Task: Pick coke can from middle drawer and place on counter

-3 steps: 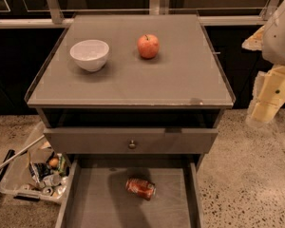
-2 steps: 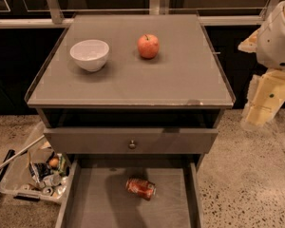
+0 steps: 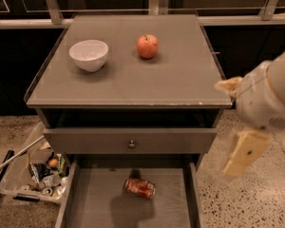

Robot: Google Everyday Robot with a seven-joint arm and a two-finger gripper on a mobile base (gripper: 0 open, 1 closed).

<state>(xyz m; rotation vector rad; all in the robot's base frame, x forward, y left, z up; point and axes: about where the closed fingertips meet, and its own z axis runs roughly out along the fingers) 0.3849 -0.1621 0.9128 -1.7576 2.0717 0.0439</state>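
The coke can [image 3: 139, 187] lies on its side on the grey floor of the open middle drawer [image 3: 92, 203], near the drawer's back middle. The counter [image 3: 175, 80] is the grey glossy top above it. My gripper [image 3: 235, 120] hangs in the air at the right of the cabinet, beside the counter's front right corner and well above and to the right of the can. Its two beige fingers [image 3: 242, 153] stand apart and hold nothing.
A white bowl [image 3: 89, 54] and a red-orange apple [image 3: 147, 46] stand on the back half of the counter. A shut drawer front with a round knob [image 3: 131, 144] sits above the open drawer. A clear bin of trash [image 3: 33, 177] is on the floor at the left.
My arm and gripper have moved down and to the left, closer to the cabinet's front right corner. The can, bowl and apple have not moved.
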